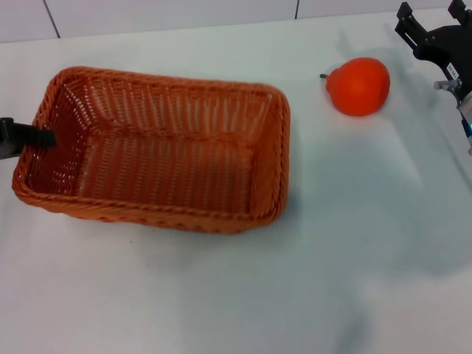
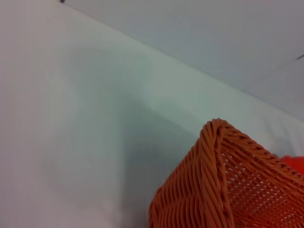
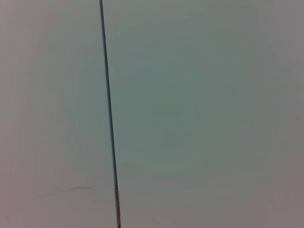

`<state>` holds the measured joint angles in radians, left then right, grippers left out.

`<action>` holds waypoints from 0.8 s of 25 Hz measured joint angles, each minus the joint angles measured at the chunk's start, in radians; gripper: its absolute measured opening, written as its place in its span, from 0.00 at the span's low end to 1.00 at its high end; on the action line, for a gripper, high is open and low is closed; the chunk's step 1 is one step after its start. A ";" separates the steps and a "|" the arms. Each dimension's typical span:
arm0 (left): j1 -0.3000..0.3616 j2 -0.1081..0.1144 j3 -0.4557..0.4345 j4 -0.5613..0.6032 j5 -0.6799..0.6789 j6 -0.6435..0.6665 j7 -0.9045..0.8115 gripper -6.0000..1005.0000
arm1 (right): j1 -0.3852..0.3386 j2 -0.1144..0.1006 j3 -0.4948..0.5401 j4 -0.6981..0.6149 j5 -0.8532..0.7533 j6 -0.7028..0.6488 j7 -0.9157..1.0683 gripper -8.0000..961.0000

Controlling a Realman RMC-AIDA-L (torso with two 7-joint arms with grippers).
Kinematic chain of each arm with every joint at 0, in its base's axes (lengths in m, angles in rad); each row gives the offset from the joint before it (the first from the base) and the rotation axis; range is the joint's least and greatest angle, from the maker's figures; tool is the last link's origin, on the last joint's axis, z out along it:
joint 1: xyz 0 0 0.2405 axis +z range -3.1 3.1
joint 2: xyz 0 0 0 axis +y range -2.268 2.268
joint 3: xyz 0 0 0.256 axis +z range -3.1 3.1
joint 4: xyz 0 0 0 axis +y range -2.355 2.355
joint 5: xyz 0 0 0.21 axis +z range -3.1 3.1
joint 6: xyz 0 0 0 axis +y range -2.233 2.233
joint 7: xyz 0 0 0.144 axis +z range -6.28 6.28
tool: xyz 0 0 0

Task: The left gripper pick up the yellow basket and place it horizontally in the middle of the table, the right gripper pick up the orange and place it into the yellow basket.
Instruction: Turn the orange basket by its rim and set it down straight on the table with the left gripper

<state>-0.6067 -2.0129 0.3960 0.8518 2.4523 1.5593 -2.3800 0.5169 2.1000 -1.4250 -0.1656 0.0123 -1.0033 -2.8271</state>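
The basket [image 1: 158, 147], a large orange-brown wicker rectangle, rests on the white table [image 1: 243, 295] left of centre, its long side across the view. My left gripper [image 1: 33, 136] reaches in from the left edge and lies across the basket's left rim. One basket corner [image 2: 213, 190] shows close up in the left wrist view. The orange [image 1: 359, 85] lies on the table at the far right, its dark stem nub pointing left. My right gripper [image 1: 420, 26] is open and empty, raised at the far right corner, just right of the orange.
The table's far edge meets a pale tiled wall [image 1: 169, 15]. The right wrist view shows only a pale surface with a thin dark seam [image 3: 108, 104]. Bare tabletop lies in front of the basket and between the basket and the orange.
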 joint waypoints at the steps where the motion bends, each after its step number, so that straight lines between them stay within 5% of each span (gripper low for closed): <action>1: 0.006 0.001 0.000 -0.001 -0.013 0.000 -0.001 0.22 | 0.000 0.000 0.000 0.000 0.000 0.000 0.000 0.94; 20: 0.040 -0.042 -0.058 0.007 -0.053 -0.048 -0.013 0.24 | 0.000 -0.002 0.000 0.002 0.001 0.011 0.000 0.93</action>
<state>-0.5668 -2.0548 0.3382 0.8590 2.3996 1.5114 -2.3928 0.5170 2.0984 -1.4247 -0.1641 0.0133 -0.9919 -2.8271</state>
